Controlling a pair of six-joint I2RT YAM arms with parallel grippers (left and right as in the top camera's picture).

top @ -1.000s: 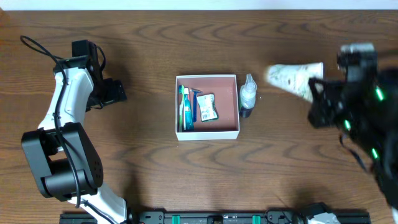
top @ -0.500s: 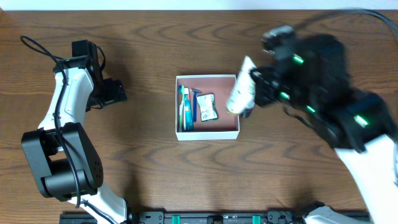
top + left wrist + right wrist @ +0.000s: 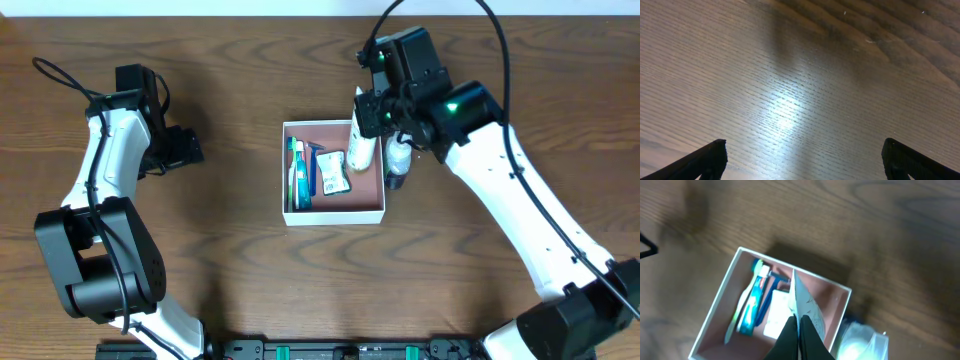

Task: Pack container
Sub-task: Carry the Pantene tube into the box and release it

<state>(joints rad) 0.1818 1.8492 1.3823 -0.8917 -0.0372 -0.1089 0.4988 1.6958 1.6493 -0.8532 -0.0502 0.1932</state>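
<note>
The container [image 3: 334, 214] is a square white-walled box with a reddish-brown inside at the table's middle; it also shows in the right wrist view [image 3: 720, 300]. Inside lie a teal toothbrush pack [image 3: 298, 172] and a small white packet [image 3: 333, 173]. My right gripper [image 3: 368, 112] is shut on a white tube [image 3: 362, 146], holding it over the container's right part; in the right wrist view the jaws [image 3: 799, 330] pinch the tube's flat end [image 3: 807, 305]. A clear bottle [image 3: 399, 156] stands just outside the right wall. My left gripper [image 3: 802, 160] is open over bare wood, far left.
The left arm [image 3: 110, 170] rests at the table's left side. A dark rail [image 3: 350, 350] runs along the front edge. Brown wooden tabletop [image 3: 480, 270] surrounds the container.
My right arm swung left from the table's right side, carrying the white tube to a spot over the container's right part. The left arm has not moved.
</note>
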